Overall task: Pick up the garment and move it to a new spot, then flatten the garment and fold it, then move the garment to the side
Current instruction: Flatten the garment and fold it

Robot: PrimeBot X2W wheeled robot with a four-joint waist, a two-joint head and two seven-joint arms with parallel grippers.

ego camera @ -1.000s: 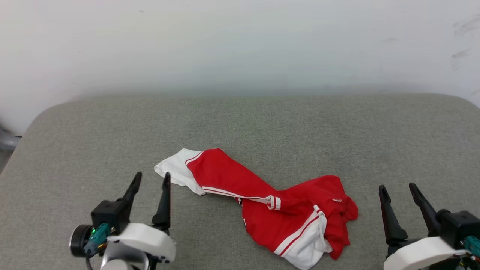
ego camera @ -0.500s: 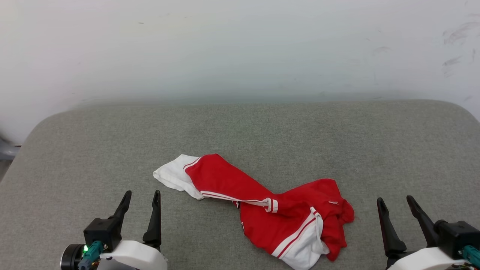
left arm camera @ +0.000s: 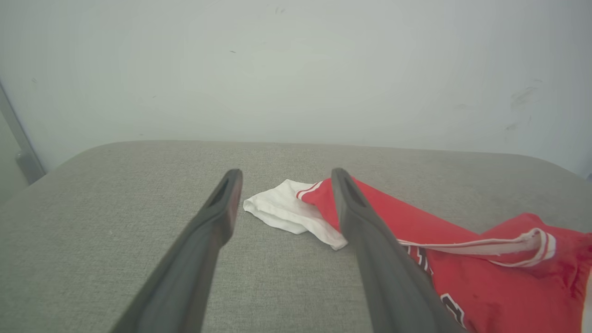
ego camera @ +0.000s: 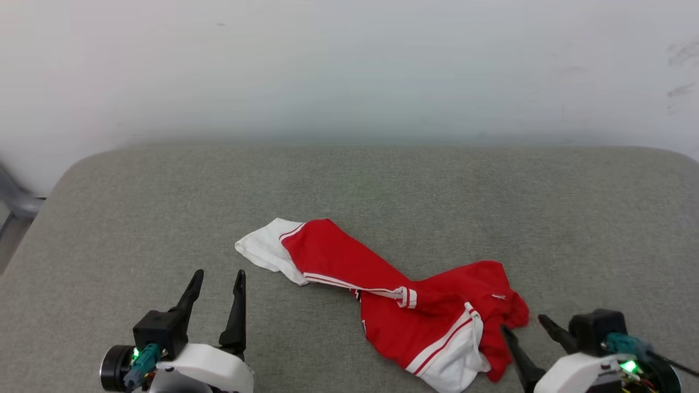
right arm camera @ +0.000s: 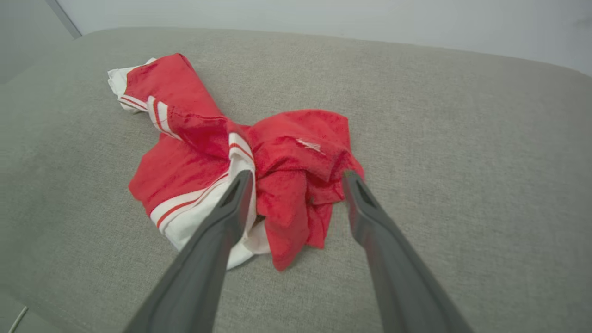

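The garment is a red shirt with white sleeves and red-and-white striped trim, lying crumpled and twisted on the grey cushion. One white sleeve points to the back left. My left gripper stands open at the lower left, short of that sleeve and apart from it. In the left wrist view the garment lies ahead and right of my left gripper. My right gripper is open at the lower right, turned toward the shirt's bunched right end. In the right wrist view my right gripper frames the garment without touching it.
A pale wall rises behind the cushion. The cushion's rounded left edge drops off toward a grey metal frame. Bare grey fabric stretches behind and to the right of the shirt.
My right gripper has swung left and turned toward the shirt's right end. My left gripper has come forward a little again. The camera has shifted slightly. The shirt has not moved.
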